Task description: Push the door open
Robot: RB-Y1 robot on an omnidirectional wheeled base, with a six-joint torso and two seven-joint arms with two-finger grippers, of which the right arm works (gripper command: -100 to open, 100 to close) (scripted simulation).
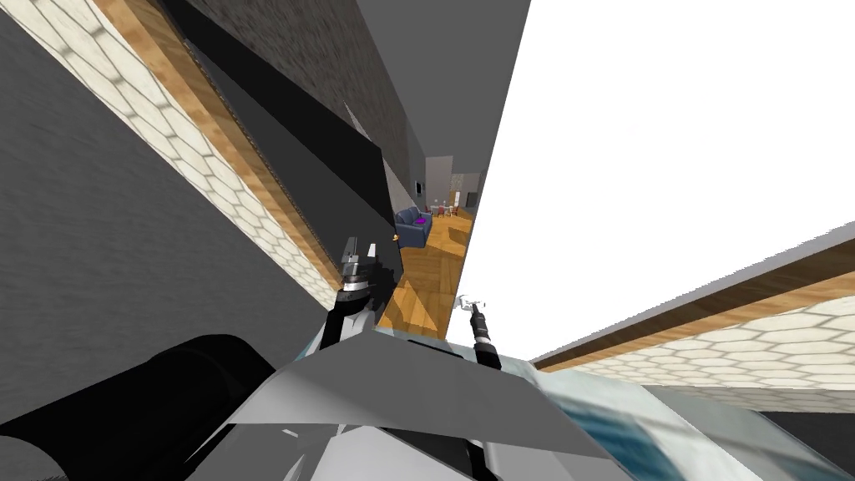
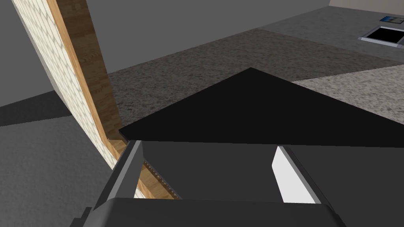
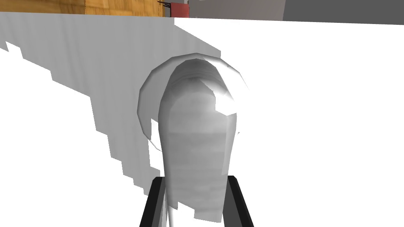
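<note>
- Grip: right gripper [image 3: 195,180] was clamped on the handle [image 3: 197,130] of the white door [image 3: 315,118].
- Idle, left gripper [image 2: 209,157] hung spread and empty.
- Door stood ajar, with a gap onto the room beyond; most of the push seemed left.

Ahead of my right claw [image 1: 467,301] I see wood floor [image 1: 427,274] reaching a blue sofa [image 1: 413,227]; a grey wall [image 1: 75,275] stands far left.
</note>
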